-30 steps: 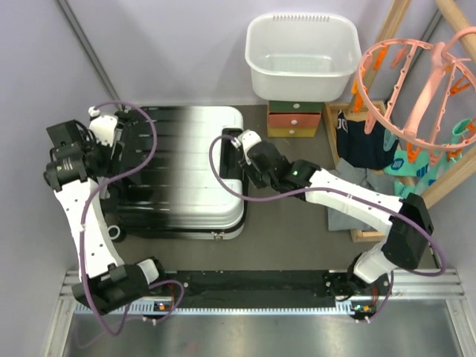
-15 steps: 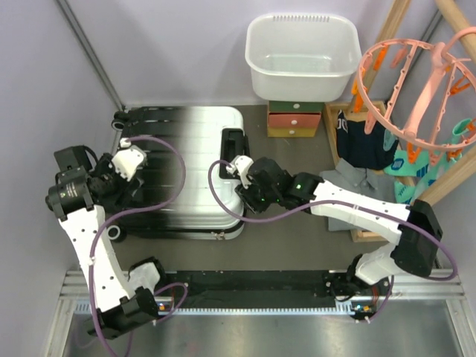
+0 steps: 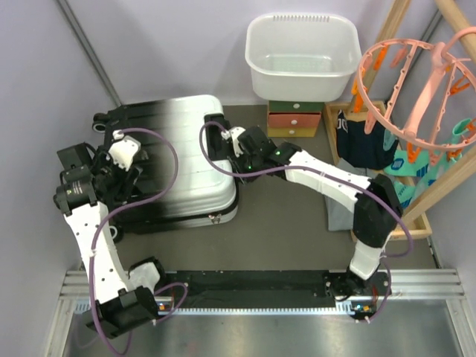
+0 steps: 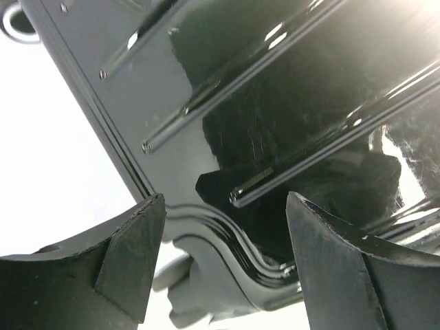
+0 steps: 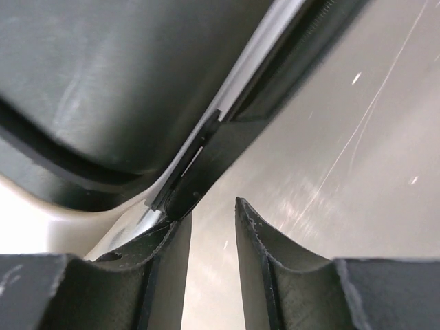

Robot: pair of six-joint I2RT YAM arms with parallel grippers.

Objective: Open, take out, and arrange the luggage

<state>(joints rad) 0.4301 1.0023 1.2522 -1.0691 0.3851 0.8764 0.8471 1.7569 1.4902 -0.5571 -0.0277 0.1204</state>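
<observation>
Gleaming ribbed hard-shell luggage (image 3: 201,178), black-to-white fade.

Ribbed black-to-white luggage (image 3: 167,160), closed, lying flat, skewed, table's left.

luggage (image 3: 186,156) lies flat on the table (image 3: 290,238), left of centre, wheels (image 3: 100,121) at its left end, handle (image 3: 213,139) at its right end. left gripper (image 4: 223,203) sits over the left part of the shell. right gripper (image 5: 213,213) sits at the right end, just beside the handle. drawer box (image 3: 295,119) stands behind and right of the luggage, with the basket (image 3: 301,71) on top. wooden rack (image 3: 387,44) stands at the far right, the clip hanger (image 3: 416,82) hanging from it.
</observation>
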